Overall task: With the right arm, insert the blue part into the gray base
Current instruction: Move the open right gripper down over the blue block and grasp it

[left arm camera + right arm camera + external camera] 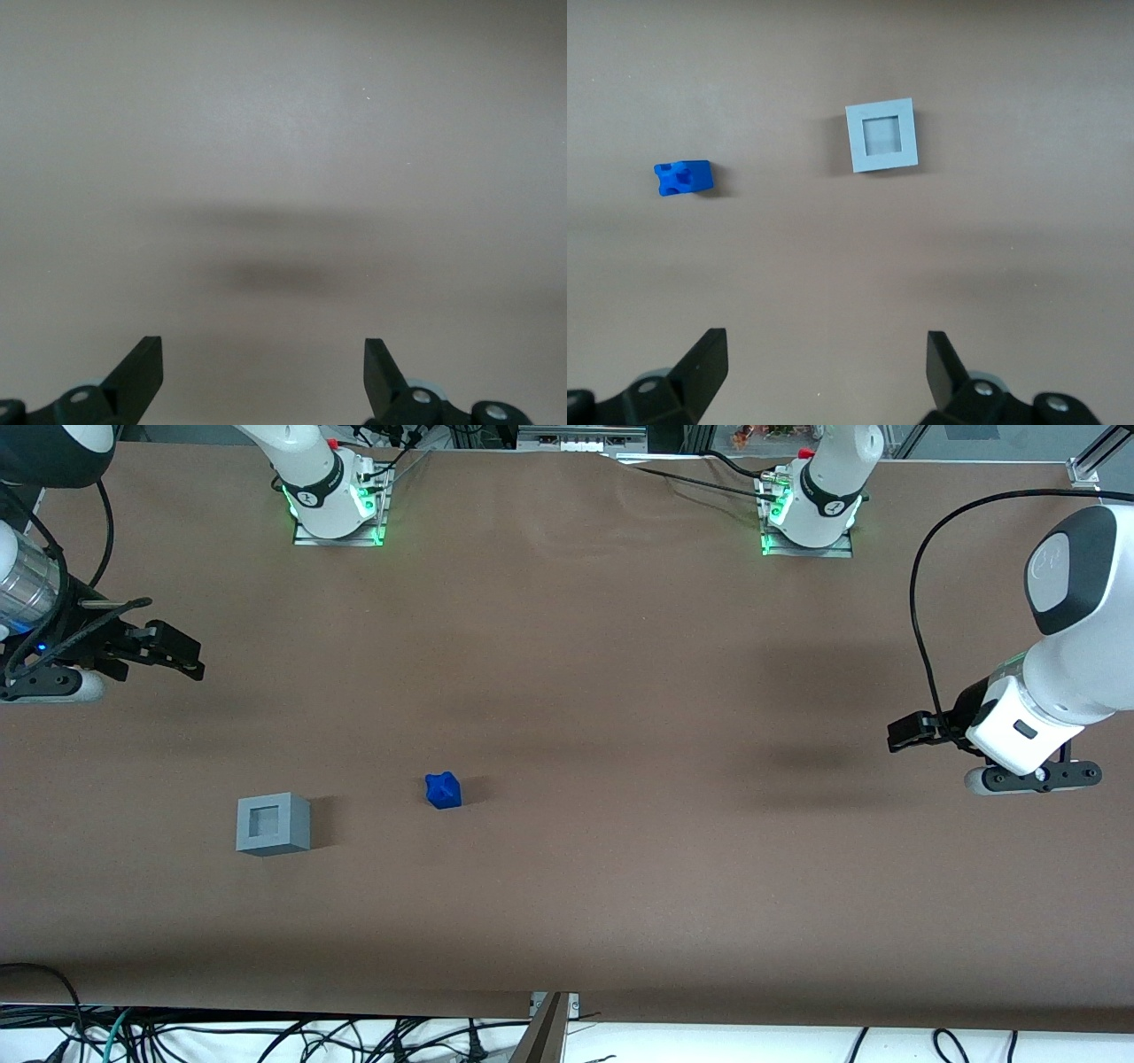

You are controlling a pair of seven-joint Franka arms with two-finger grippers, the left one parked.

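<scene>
Gripper (824,372) spread, blue part (443,790) apparently lying sideways

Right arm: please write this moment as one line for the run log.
end effector: open, empty, raised, apart from both parts | blue part: on table, not inserted | gray base: recess empty | stage: before grasp

The table (620,691) was a plain, flat brown with no pattern. On it the blue part (443,790) was a bright, solid blue, and the gray base (273,824) a light gray, paler inside its square recess. The gripper (173,654) at the frame's left edge was black, under a shiny silver ring with a blue light.
</scene>
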